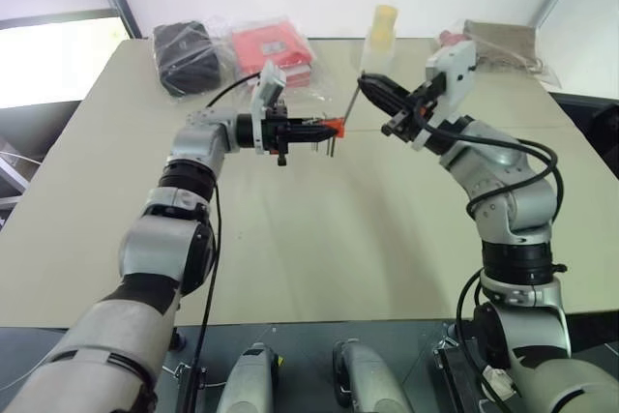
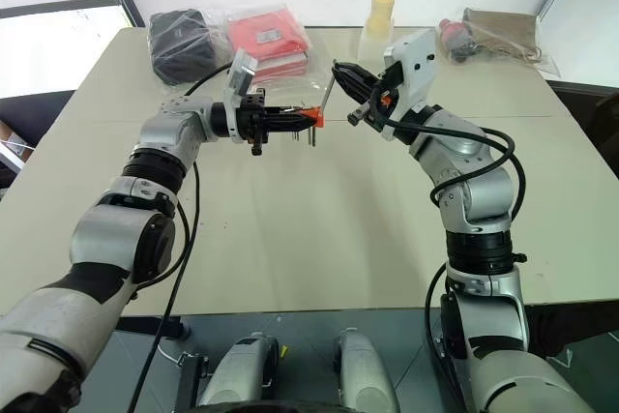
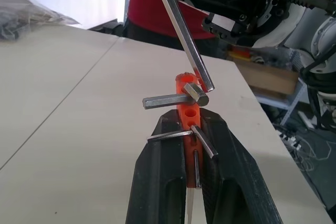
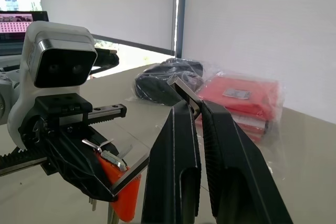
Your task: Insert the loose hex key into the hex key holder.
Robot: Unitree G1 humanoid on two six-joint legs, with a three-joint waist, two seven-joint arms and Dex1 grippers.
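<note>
Two claws are shut on the two parts, both held in the air above the table [image 1: 319, 268] near its middle. The hex key holder [image 3: 187, 109] is pinched between the fingers of the left claw [image 1: 311, 130], with its free end toward the right. The loose hex key [image 3: 184, 38] is clamped by its long shank in the right claw [image 4: 197, 109], and its straight free end is seen at the holder's tip, touching or just beside it — contact cannot be confirmed.

Risks, as judged:
- The key's long leg may be jammed against one of the keys already seated, since a thick one crosses right at the tip; an empty hole would then be missed.
- The thin shank may be rotated in the grip if side load is applied, as it is held by a narrow pinch only.
- The holder may be pushed out of the left claw if insertion force is applied off-axis — little plastic is gripped.
- If either part is dropped, it would land on the table below.

No brand, label or writing can be read on the key or holder.
</note>
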